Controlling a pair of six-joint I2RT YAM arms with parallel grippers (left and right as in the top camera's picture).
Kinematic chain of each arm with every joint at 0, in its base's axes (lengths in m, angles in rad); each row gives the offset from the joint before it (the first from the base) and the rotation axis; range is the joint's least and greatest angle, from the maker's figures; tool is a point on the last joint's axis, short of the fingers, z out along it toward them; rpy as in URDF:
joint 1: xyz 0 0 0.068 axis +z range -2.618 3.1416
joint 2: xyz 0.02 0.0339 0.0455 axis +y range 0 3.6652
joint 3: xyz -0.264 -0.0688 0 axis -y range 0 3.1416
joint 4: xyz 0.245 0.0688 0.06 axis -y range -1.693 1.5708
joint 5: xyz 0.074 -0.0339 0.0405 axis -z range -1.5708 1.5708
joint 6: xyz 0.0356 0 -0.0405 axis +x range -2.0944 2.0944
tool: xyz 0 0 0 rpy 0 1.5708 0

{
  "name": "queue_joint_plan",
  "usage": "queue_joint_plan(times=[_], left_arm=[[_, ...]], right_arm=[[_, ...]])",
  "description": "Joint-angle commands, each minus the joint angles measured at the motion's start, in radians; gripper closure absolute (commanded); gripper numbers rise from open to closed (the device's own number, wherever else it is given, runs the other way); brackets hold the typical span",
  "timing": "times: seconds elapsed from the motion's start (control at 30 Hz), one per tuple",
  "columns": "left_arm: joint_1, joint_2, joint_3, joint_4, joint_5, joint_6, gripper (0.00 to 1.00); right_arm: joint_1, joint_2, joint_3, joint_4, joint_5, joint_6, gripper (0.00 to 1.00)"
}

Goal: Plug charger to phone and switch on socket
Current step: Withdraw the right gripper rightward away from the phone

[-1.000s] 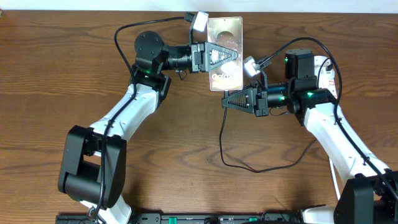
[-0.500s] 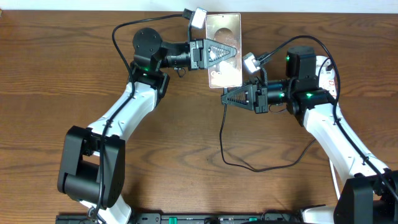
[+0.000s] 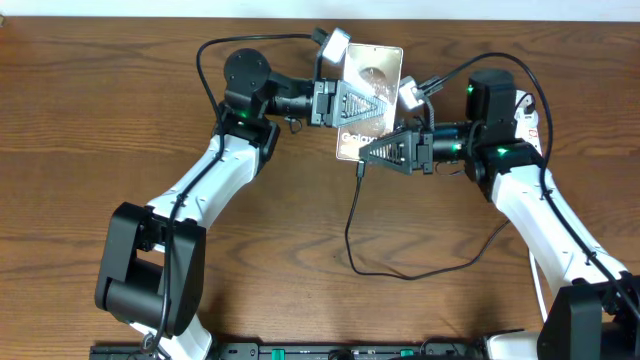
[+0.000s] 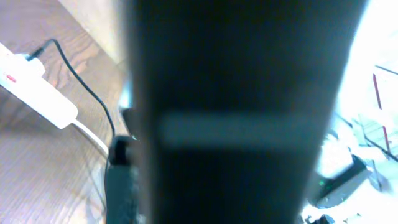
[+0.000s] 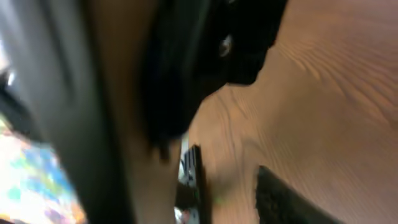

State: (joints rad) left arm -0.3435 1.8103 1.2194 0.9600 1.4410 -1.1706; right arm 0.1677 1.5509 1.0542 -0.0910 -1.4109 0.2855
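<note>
My left gripper [image 3: 380, 100] is shut on the phone [image 3: 372, 70] and holds it off the table, bronze screen up and slightly tilted. In the left wrist view the phone's dark body [image 4: 236, 112] fills most of the frame. My right gripper [image 3: 365, 153] is at the phone's lower edge, and its fingers [image 5: 194, 177] stand apart. The charger cable [image 3: 350, 230] drops from that lower edge and loops across the table toward the right. Its plug tip is hidden. The socket [image 4: 34, 90], a white strip, carries a black plug.
The right arm covers most of the socket [image 3: 528, 122] at the right of the table. The cable's loop [image 3: 420, 272] lies on the wood between the two arms. A pale wall runs along the table's far edge.
The left gripper carried the phone a little toward me and tilted it. The right gripper rose to the phone's lower edge and opened its jaws. The cable's upper end moved with the phone.
</note>
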Motion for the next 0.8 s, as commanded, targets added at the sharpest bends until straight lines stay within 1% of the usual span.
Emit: queue_joint_plan(times=[0.0, 0.03, 0.1, 0.17, 0.2, 0.27, 0.4, 0.5, 0.57, 0.77], left_arm=[[-0.006, -0.028, 0.006, 0.01, 0.062, 0.007, 0.93], [-0.006, -0.028, 0.006, 0.01, 0.058, 0.007, 0.93], [-0.006, -0.028, 0.006, 0.01, 0.049, 0.007, 0.93], [-0.006, -0.028, 0.006, 0.01, 0.039, 0.008, 0.93], [-0.006, -0.028, 0.006, 0.01, 0.035, 0.007, 0.93], [-0.006, -0.028, 0.006, 0.01, 0.029, 0.007, 0.93], [-0.005, -0.028, 0.006, 0.01, 0.013, 0.007, 0.93], [-0.005, -0.028, 0.006, 0.01, -0.011, 0.007, 0.93], [-0.004, -0.028, 0.006, 0.01, -0.025, 0.007, 0.93], [-0.002, -0.028, 0.006, 0.01, -0.066, 0.006, 0.93]], right_arm=[[0.002, -0.006, 0.023, 0.002, 0.02, 0.007, 0.41], [0.002, -0.006, 0.023, 0.002, 0.016, 0.008, 0.35], [0.002, -0.006, 0.023, 0.003, -0.004, 0.01, 0.21], [0.0, -0.006, 0.023, 0.007, -0.023, 0.01, 0.13], [-0.006, -0.006, 0.023, 0.011, -0.029, 0.01, 0.11], [-0.026, -0.006, 0.023, 0.024, -0.043, 0.01, 0.08], [-0.083, -0.006, 0.023, 0.027, -0.109, 0.009, 0.07], [-0.119, -0.006, 0.022, -0.022, -0.144, -0.026, 0.06], [-0.139, -0.006, 0.02, -0.105, -0.141, -0.106, 0.06], [-0.151, -0.006, -0.029, -0.471, -0.087, -0.522, 0.07]])
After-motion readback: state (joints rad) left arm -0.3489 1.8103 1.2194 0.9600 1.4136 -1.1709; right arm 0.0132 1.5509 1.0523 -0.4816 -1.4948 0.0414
